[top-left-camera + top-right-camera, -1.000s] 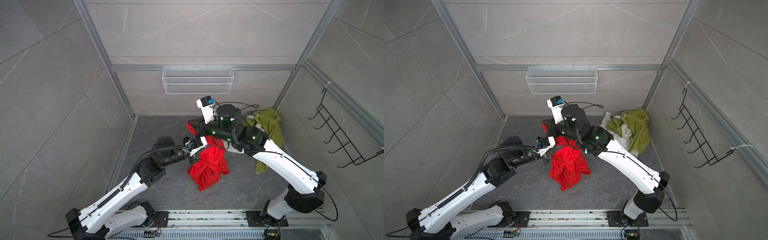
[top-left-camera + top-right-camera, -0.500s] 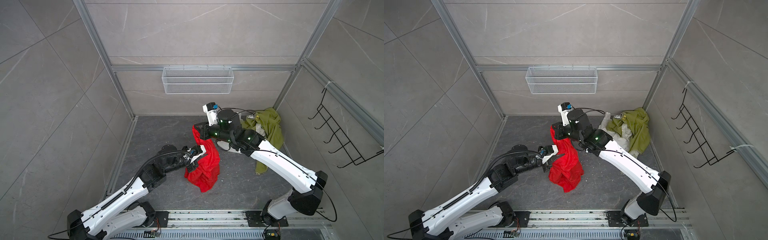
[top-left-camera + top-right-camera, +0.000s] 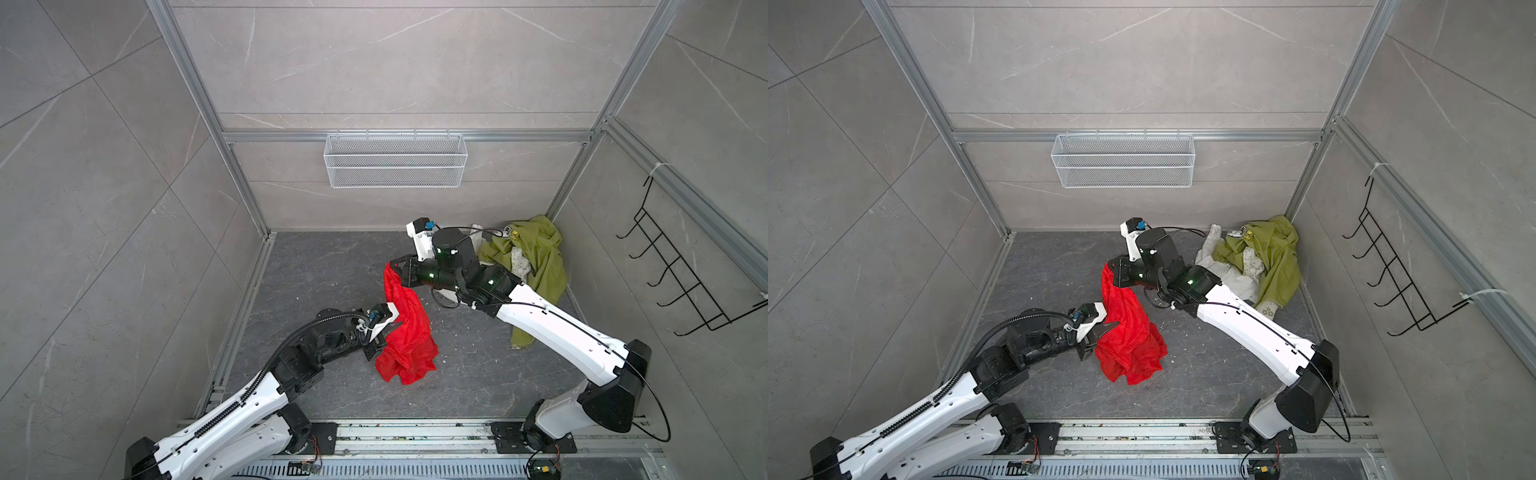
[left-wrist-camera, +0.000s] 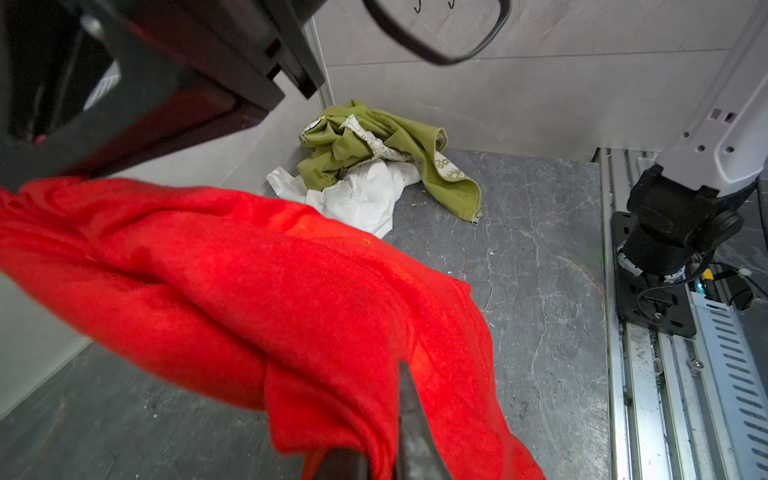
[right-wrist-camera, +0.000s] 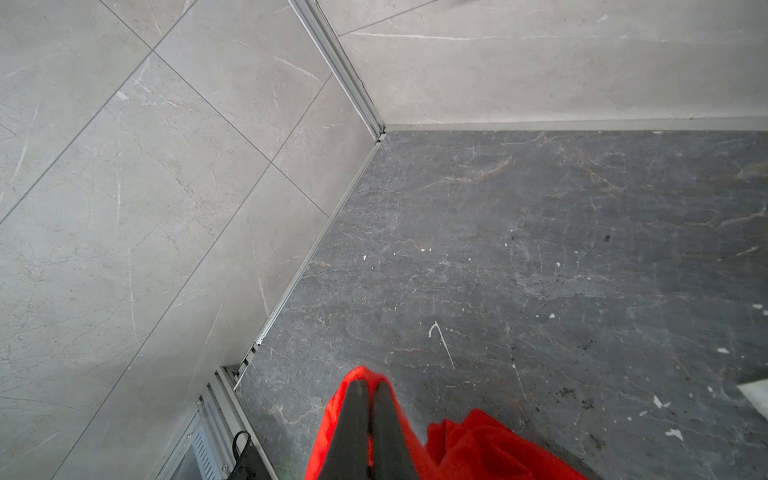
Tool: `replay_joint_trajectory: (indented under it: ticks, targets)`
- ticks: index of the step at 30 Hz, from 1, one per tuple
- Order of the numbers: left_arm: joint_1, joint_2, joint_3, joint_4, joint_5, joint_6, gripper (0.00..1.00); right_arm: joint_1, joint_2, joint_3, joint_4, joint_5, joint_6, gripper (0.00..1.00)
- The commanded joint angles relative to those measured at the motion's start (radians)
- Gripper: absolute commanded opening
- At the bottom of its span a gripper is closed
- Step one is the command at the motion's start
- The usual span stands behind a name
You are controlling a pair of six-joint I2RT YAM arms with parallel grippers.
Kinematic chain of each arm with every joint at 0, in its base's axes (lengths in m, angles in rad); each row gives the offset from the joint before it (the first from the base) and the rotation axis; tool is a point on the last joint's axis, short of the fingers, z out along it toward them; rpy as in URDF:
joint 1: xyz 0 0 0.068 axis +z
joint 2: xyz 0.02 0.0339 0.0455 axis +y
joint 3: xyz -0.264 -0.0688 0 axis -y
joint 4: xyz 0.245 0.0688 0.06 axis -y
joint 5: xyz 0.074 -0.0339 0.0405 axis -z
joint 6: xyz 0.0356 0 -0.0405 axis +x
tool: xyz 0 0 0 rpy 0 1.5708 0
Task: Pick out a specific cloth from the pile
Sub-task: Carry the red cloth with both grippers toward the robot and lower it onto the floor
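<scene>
The red cloth (image 3: 405,328) (image 3: 1127,332) is stretched between my two grippers over the middle of the dark floor, apart from the pile. My right gripper (image 3: 390,266) (image 5: 370,386) is shut on its upper corner. My left gripper (image 3: 384,343) (image 4: 388,399) is shut on a fold lower down, and red fabric (image 4: 291,291) drapes over its fingers. The cloth's lower folds bunch near the floor. The pile (image 3: 536,257) (image 3: 1266,257) (image 4: 374,153) of olive-green, white and patterned fabric lies in the far right corner.
A white wire basket (image 3: 395,166) hangs on the back wall. A black hook rack (image 3: 685,282) is on the right wall. Both arm bases sit on a metal rail (image 3: 415,432) along the front edge. Walls close in three sides.
The left gripper has lowered its fold of the red cloth toward the floor. The right gripper has shifted slightly right and come down, still gripping the corner.
</scene>
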Motion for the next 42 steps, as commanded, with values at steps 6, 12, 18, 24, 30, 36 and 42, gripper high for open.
replay_joint_trajectory:
  ticks: [6,12,18,24,30,36,42]
  targets:
    - [0.001,-0.017,-0.081,0.100,-0.048,-0.152,0.00,-0.015,-0.062,-0.094,0.046,0.023,0.023,0.00]
    - [0.001,0.005,-0.117,0.125,-0.083,-0.304,0.00,-0.031,-0.085,-0.197,0.112,0.023,0.051,0.00]
    - [0.001,-0.004,-0.156,0.095,-0.147,-0.382,0.00,-0.053,-0.091,-0.260,0.143,0.015,0.059,0.00]
    - [0.001,-0.004,-0.188,0.095,-0.183,-0.438,0.00,-0.069,-0.077,-0.294,0.153,0.002,0.059,0.00]
    - [0.001,0.002,-0.229,0.084,-0.238,-0.476,0.00,-0.090,-0.071,-0.352,0.167,-0.003,0.061,0.00]
    - [0.001,0.025,-0.266,0.100,-0.294,-0.511,0.00,-0.118,-0.067,-0.430,0.193,0.000,0.068,0.00]
    - [0.002,0.073,-0.297,0.109,-0.379,-0.534,0.00,-0.149,-0.056,-0.483,0.223,-0.005,0.074,0.00]
